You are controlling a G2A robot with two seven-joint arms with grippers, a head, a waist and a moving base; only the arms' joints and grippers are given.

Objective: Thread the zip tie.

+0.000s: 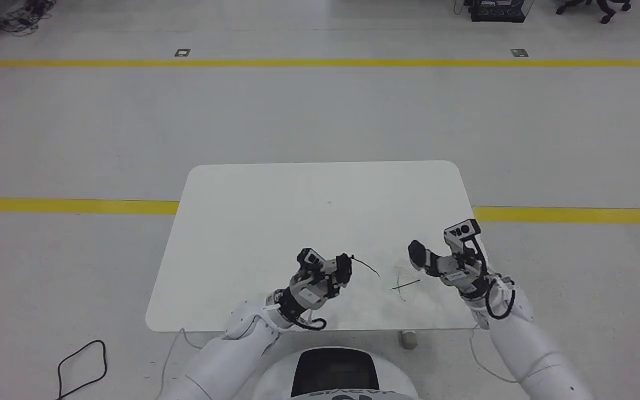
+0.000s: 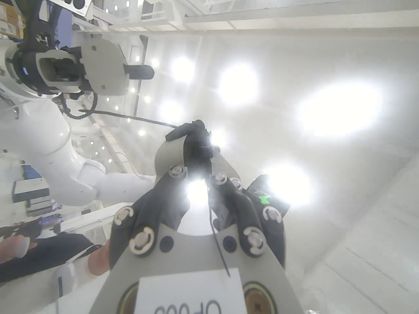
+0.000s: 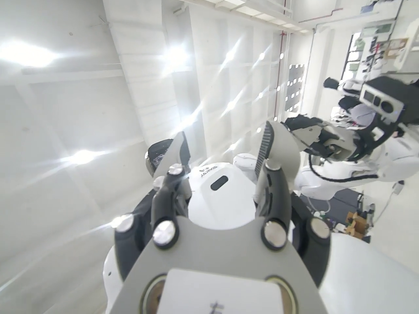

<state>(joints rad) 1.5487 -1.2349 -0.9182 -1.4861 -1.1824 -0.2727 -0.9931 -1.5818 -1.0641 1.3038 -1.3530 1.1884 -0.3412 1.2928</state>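
Note:
A thin black zip tie sticks out sideways from my left gripper, which is shut on it; its tail runs back between the fingers. In the top view the left gripper hovers over the white table's near edge, and the zip tie points toward my right gripper. The right gripper stands open with nothing between its fingers, a short gap from the tie's free end. It faces the left gripper.
A thin dark crossed line lies on the table between the two grippers, near the front edge. The table's far half is bare. Beyond it is grey floor with yellow lines.

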